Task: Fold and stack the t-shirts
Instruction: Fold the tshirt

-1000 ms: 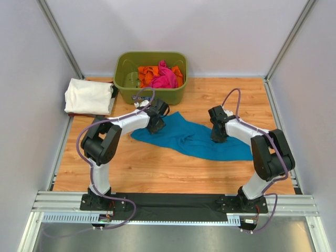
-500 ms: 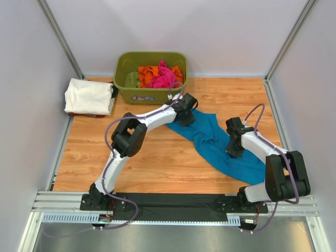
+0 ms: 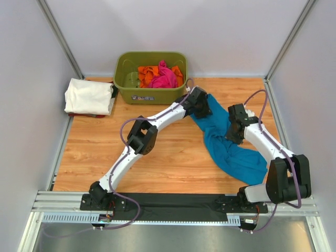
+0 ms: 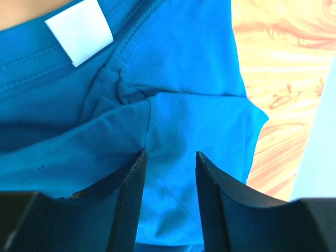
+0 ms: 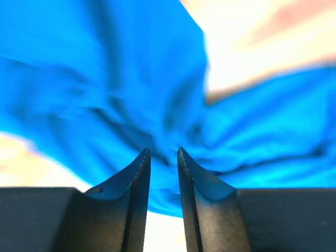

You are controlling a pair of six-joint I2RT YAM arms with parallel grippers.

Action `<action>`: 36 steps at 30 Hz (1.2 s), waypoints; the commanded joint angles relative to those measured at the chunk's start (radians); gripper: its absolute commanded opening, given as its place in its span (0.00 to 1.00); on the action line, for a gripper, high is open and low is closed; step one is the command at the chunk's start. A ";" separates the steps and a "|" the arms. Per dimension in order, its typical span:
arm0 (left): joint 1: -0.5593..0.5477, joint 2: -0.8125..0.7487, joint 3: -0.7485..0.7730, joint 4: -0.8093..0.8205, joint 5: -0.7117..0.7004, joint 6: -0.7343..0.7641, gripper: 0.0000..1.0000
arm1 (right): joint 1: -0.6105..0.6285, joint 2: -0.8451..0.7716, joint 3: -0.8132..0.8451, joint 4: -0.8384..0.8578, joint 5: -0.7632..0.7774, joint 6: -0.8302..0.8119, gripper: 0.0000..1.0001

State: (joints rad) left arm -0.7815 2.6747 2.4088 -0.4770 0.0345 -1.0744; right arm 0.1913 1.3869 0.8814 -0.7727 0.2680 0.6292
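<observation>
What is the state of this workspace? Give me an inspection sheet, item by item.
Surface: wooden table, no spills seen.
Job's things: teal t-shirt rumpled at right, unfolded; white t-shirt folded at far left; pink t-shirt and orange t-shirt bundled in the tub.
Clutter: olive-green tub at the back.
Grippers: left gripper is open over the teal t-shirt near its collar; right gripper is slightly open over it mid-cloth.
Cables: purple cables loop along both arms.
Surroundings: pale walls, metal frame posts.

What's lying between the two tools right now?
The teal-blue t-shirt, bunched, runs from the left tool to the right tool; the top external view shows it.
</observation>
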 commanded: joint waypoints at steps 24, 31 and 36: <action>0.076 -1.183 -1.089 0.236 0.026 0.404 0.98 | 0.126 0.566 0.744 0.214 -0.279 -0.656 0.87; 0.083 -1.423 -1.270 0.100 -0.122 0.442 0.99 | 0.143 0.825 0.990 -0.008 -0.181 -0.663 0.87; 0.103 -1.526 -1.367 0.055 -0.156 0.404 0.99 | 0.142 0.889 1.016 -0.033 -0.173 -0.635 0.86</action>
State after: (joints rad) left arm -0.6895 1.2018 1.0798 -0.3901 -0.0715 -0.6651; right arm 0.3462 2.2559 1.8404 -0.7448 0.0517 -0.0044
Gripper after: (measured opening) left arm 0.992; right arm 0.866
